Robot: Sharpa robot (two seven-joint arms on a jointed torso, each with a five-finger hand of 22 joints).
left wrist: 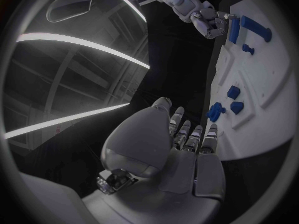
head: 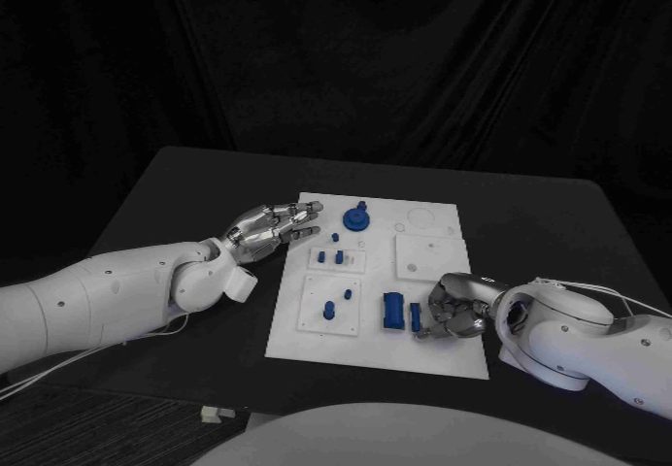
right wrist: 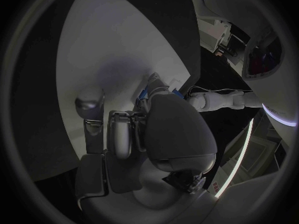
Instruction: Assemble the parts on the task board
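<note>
The white task board point(head: 367, 335) lies mid-table. Near its far edge stands a round blue part point(head: 358, 217), with two small blue pegs point(head: 330, 257) closer to me and two more small pieces point(head: 336, 303) at the near left. A blue block point(head: 395, 311) and a slim blue piece point(head: 416, 315) lie side by side. My right hand point(head: 455, 309) is raised over the board with fingers curled, its fingertips at the slim piece point(left wrist: 234, 30); I cannot see if it grips it. My left hand point(head: 273, 228) hovers at the board's far left edge, fingers spread, holding nothing point(left wrist: 181, 139).
A square recessed plate sits on the board's right half. Black table point(head: 183, 209) surrounds the board on all sides. A small pale object point(head: 213, 414) lies on the floor beyond the table's near edge.
</note>
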